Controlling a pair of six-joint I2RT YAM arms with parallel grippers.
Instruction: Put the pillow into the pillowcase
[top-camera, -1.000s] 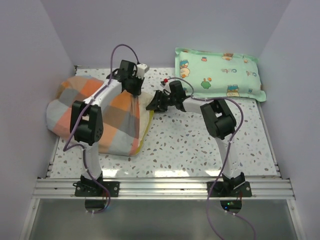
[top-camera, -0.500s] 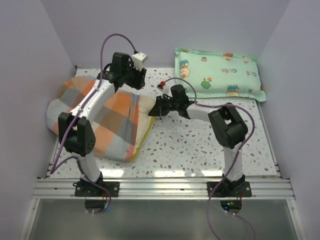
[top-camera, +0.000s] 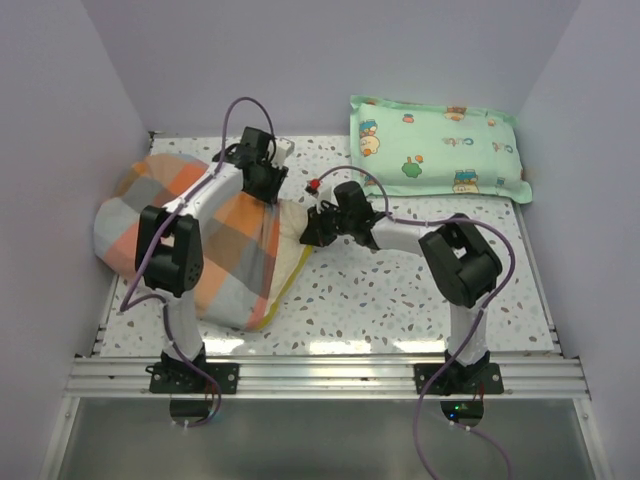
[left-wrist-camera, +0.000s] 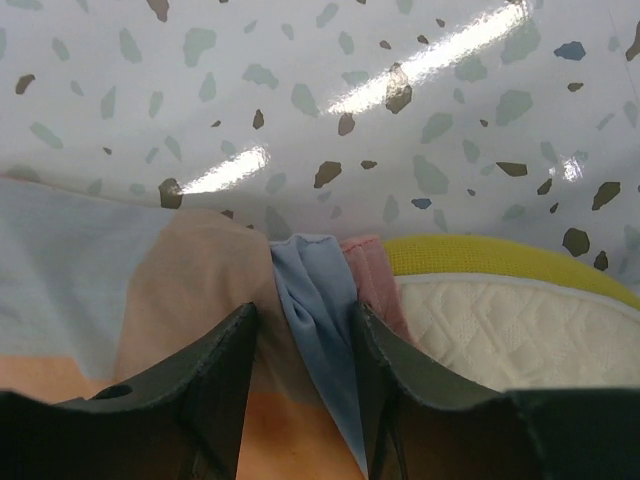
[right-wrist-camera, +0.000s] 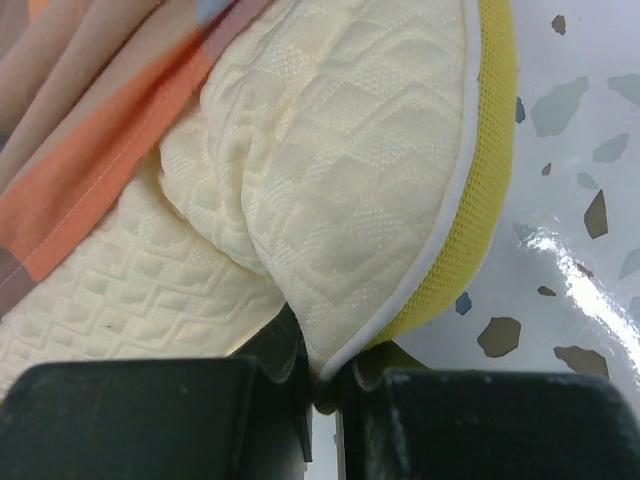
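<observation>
We judge the job well advanced but not finished. Most of the pillow (top-camera: 292, 252) is already inside the pillowcase (top-camera: 130, 200), which lies plump on the left half of the worktop (top-camera: 400, 290). Only one end of the pillow pokes out of the opening, toward the middle of the worktop. What is left, as we read it, is to push that last end in and draw the case's hem over it.

The right end effector (right-wrist-camera: 320, 385) is closed tight on the exposed end. Its jaws pinch the white piping where the quilted face meets the yellow side band. The left end effector (left-wrist-camera: 300, 320) sits at the mouth of the case with its jaws about half open. They straddle a bunched blue fold of the hem (we cannot tell whether they press on it yet, but they do not look clamped).

In the right wrist view the pillow (right-wrist-camera: 330, 150) is cream, with a raised wavy quilting and a bright yellow mesh edge. It buckles into a soft hump just ahead of the grip, so it looks springy and easily folded. The pillowcase (right-wrist-camera: 90, 120) drapes over it in loose orange and tan pleats. From the left wrist the pillow (left-wrist-camera: 500, 320) lies just beside pink and blue folds of the pillowcase (left-wrist-camera: 150, 290).
</observation>
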